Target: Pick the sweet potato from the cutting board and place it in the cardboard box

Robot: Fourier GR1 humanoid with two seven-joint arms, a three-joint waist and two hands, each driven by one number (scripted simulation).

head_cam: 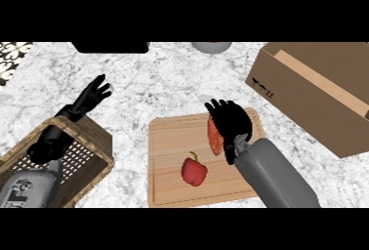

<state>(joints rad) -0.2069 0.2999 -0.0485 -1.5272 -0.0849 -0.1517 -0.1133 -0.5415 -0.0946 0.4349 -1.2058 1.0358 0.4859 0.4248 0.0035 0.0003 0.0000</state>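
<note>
The sweet potato [214,137], a long reddish-orange shape, lies on the wooden cutting board [169,134] near its upper right. My right hand [232,122] is over the board with its fingers relaxed, right beside the sweet potato and covering its right side. I cannot tell whether it touches it. The cardboard box [317,90] stands at the right, tilted in the view, beyond the board's right edge. My left hand [92,95] is open at the left, fingers up, resting above the counter.
A red bell pepper [194,171] sits on the board's lower middle. A wicker basket [72,156] stands at the lower left under my left forearm. A black object [112,47] and a grey bowl [212,47] lie along the far edge.
</note>
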